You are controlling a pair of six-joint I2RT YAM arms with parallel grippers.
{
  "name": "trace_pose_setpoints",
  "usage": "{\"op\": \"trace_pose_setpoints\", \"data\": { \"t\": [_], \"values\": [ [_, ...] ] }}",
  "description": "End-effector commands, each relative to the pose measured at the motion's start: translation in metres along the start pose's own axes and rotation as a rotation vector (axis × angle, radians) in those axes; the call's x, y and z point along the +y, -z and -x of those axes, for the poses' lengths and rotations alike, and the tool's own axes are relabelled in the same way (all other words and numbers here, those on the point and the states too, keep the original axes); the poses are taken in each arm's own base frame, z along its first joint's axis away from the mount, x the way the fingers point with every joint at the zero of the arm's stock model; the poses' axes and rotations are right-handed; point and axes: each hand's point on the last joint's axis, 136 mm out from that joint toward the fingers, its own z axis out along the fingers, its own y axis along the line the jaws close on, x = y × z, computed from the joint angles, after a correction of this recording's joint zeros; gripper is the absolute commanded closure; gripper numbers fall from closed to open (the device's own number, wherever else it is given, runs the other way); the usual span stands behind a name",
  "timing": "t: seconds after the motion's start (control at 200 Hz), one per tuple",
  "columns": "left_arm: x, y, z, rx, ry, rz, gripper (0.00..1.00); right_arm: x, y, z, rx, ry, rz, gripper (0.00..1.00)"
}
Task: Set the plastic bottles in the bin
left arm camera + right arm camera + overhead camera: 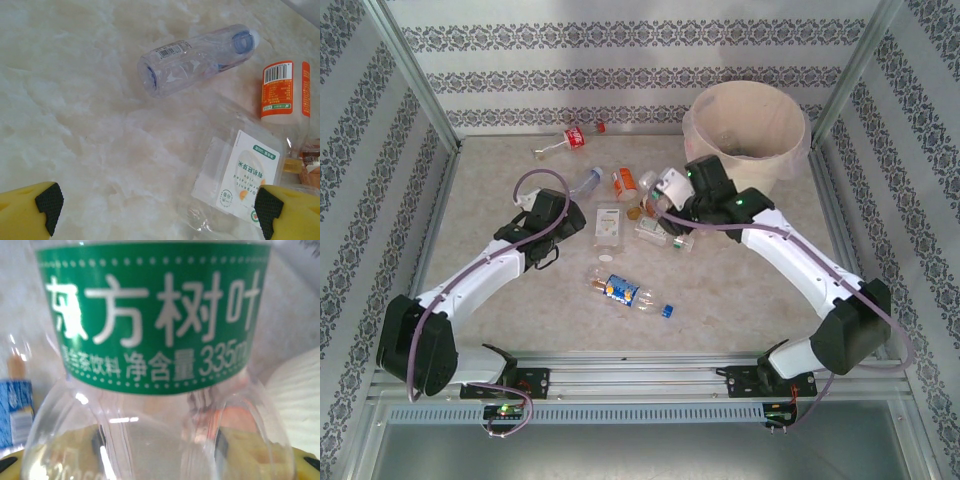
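Observation:
In the right wrist view a clear bottle with a green label [155, 315] stands between my right gripper's [160, 450] yellow fingers [252, 452], which press on its sides; the gripper is shut on it. From above, that gripper [663, 196] sits over the pile of bottles just left of the bin [705, 112]. My left gripper [157, 210] is open, low over the table, beside a flattened bottle with a white label [247, 177]. Ahead of it lie a clear bottle with a blue cap [197, 57] and an orange-labelled bottle [284, 90].
A red-labelled bottle [565, 142] lies near the back wall. A blue-labelled bottle [625, 292] lies alone in the middle front. Metal frame posts and patterned walls close in the table on three sides.

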Motion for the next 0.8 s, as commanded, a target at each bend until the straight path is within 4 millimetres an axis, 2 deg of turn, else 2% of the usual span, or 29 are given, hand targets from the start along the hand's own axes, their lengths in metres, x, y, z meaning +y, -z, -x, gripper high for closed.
{"op": "trace_pose_setpoints", "data": {
  "t": [0.0, 0.205, 0.37, 0.535, 0.665, 0.794],
  "values": [
    [0.006, 0.006, 0.006, -0.027, 0.042, -0.001, 0.00, -0.015, 0.034, 0.064, -0.222, -0.068, 0.036, 0.60],
    [0.018, 0.014, 0.008, -0.057, 0.063, 0.014, 0.00, -0.066, 0.085, 0.119, -0.391, -0.195, 0.000, 0.61],
    [0.029, 0.020, 0.009, -0.083, 0.087, 0.024, 0.00, -0.129, 0.125, 0.136, -0.476, -0.337, -0.227, 0.62],
    [0.031, 0.021, 0.009, -0.090, 0.101, 0.017, 0.00, -0.178, 0.156, 0.127, -0.525, -0.493, -0.363, 0.62],
    [0.029, 0.019, 0.008, -0.082, 0.107, 0.013, 0.00, -0.216, 0.169, 0.098, -0.487, -0.627, -0.500, 0.62],
    [0.029, 0.018, 0.007, -0.076, 0.116, 0.006, 0.00, -0.240, 0.176, 0.074, -0.454, -0.701, -0.583, 0.60]
  ]
}}
